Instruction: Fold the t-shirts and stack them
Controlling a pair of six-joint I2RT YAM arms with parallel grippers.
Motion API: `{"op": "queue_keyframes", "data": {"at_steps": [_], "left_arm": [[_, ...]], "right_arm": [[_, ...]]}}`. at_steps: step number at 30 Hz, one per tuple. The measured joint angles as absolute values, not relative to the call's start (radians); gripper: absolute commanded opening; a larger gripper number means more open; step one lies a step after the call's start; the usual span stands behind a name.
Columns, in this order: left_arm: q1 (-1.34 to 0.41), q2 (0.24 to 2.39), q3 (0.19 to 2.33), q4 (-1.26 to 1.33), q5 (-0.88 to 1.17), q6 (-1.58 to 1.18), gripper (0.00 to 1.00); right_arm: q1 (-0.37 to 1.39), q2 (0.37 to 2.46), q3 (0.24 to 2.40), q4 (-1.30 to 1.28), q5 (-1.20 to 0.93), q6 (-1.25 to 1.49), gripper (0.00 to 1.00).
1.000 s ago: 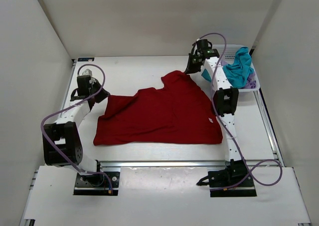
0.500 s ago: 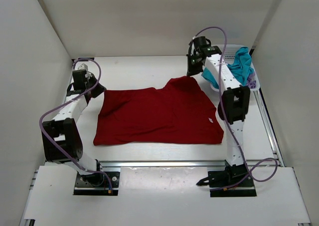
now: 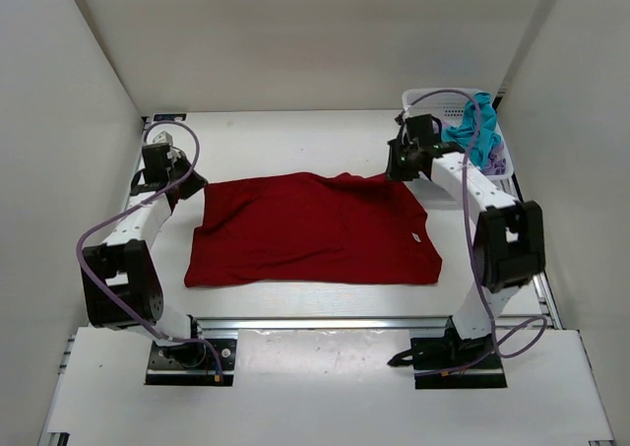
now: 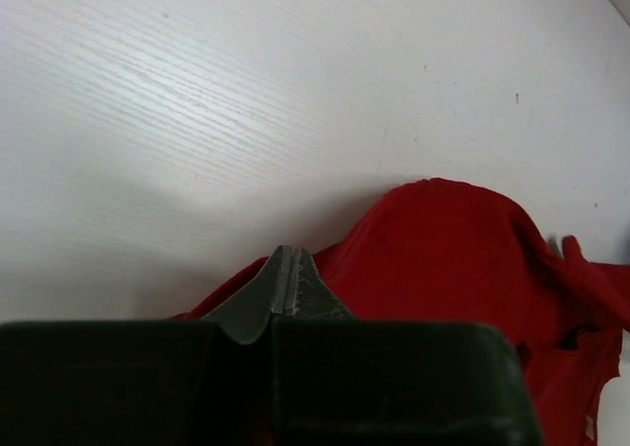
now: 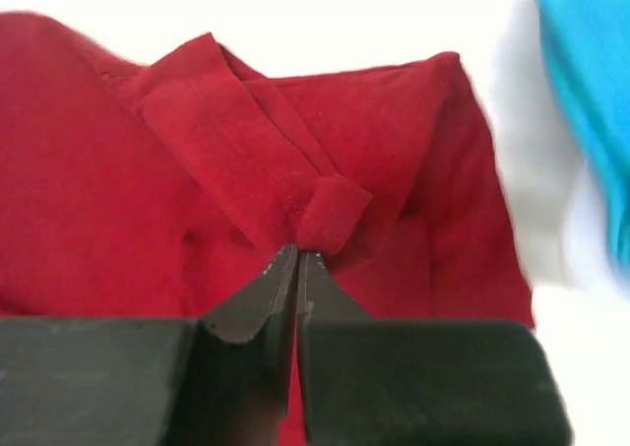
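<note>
Wht mesh basket (image 3: 413, 95) at far-R corner of table (image 3: 285, 141). Metal rail (image 3: 325, 323) along near edge, wht board (image 3: 325, 392) in front. Plain walls (image 3: 295, 42) on 3 sides.

Deep red cloth t-shirt (image 3: 315, 234) lies on the white table (image 3: 276, 141) before me; white plastic mesh basket (image 3: 418, 96) stands far right, teal-blue cloth shirt (image 3: 477, 121) in it.

Lavender shirt (image 3: 501, 159) (mostly) hidden under teal shirt (image 3: 476, 123).

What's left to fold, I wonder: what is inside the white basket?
A crumpled teal-blue shirt fills the basket, with a bit of lavender cloth showing at its near right corner. Anything beneath them is covered.
</note>
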State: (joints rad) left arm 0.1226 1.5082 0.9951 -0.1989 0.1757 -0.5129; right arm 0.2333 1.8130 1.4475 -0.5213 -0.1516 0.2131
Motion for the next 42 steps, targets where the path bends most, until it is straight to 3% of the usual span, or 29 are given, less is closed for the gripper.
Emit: {"op": "queue_keyframes", "data": {"at_steps": [19,36,42], "left_arm": [[0.108,1.205,0.847,-0.286,0.016,-0.399,0.0],[0.138,1.127,0.733,-0.356,0.023,-0.393,0.0],[0.223,1.185,0.609,-0.348,0.102,-0.45,0.18]], "right_arm": [[0.149,1.129,0.734,-0.276,-0.122,0.366,0.0],[0.023,0.802,0.342,-0.169,-0.224,0.51,0.0],[0.03,0.75,0.227,-0.175,-0.246,0.546,0.02]]}}
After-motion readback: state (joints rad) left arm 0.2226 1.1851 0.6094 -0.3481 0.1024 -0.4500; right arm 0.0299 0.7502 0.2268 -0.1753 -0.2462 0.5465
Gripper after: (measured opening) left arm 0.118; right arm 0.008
